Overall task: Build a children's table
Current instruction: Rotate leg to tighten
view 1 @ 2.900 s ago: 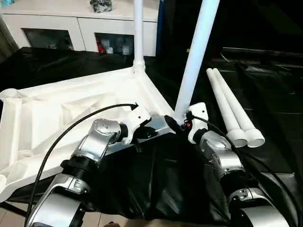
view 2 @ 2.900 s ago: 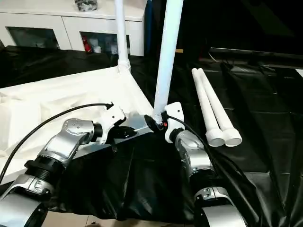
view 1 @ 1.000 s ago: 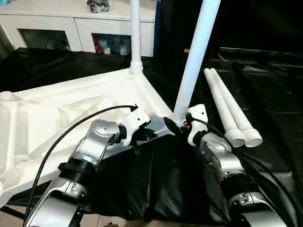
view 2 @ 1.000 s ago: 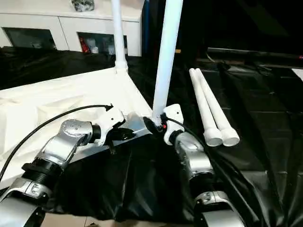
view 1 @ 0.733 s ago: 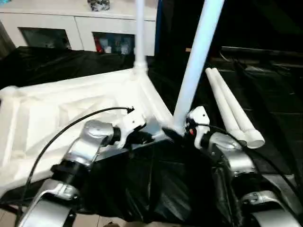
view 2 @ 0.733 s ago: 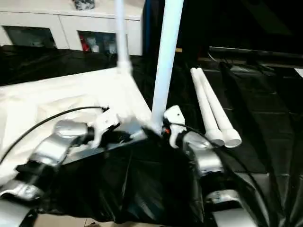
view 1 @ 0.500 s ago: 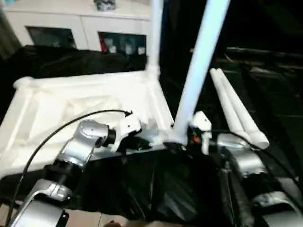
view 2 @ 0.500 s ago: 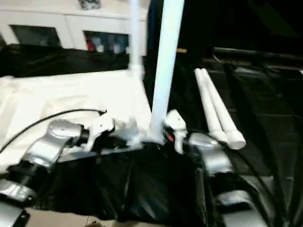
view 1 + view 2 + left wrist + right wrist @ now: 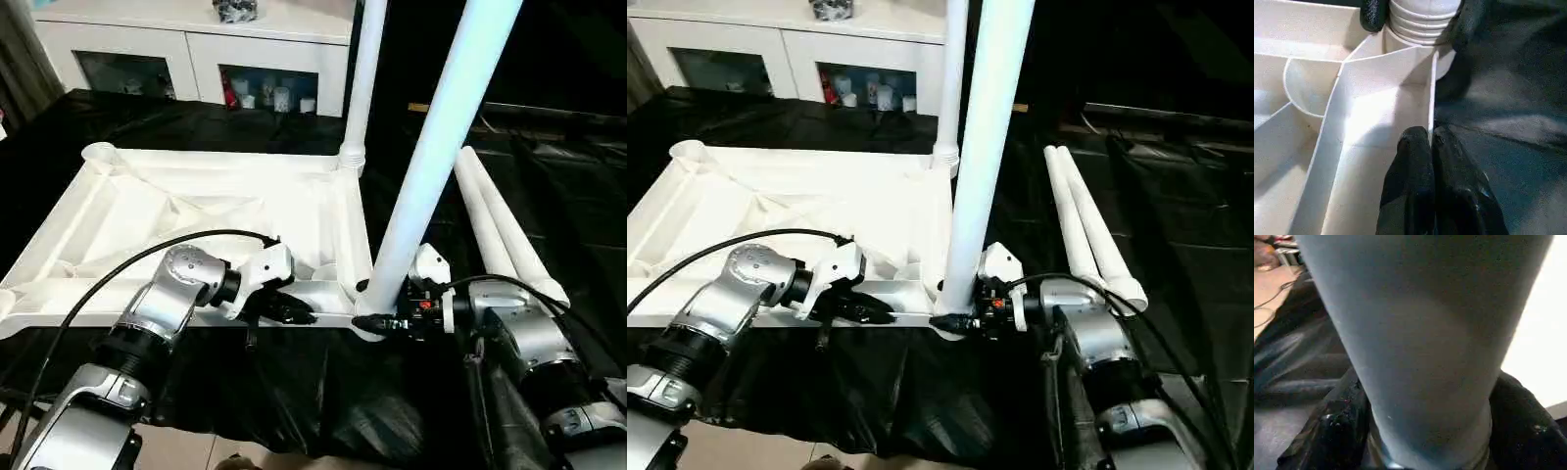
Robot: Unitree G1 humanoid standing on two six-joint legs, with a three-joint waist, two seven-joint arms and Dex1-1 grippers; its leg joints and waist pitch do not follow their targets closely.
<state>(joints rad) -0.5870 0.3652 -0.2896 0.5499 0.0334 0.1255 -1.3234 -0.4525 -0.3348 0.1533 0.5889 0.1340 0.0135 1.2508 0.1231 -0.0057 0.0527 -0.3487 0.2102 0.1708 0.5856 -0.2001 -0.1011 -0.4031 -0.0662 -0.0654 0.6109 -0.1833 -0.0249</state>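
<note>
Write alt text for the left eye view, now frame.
The right tool grips the base of a white leg standing in the near corner socket of the upside-down white tabletop, while the left tool pinches its near rim. A second leg stands in the far corner; two spare legs lie on the black cover.

Both head eyes look forward and down over the forearms at the upturned table top. The left wrist camera sits close along the top's near rim, the right wrist camera hard against the near corner leg; both wrist views share that corner.
</note>
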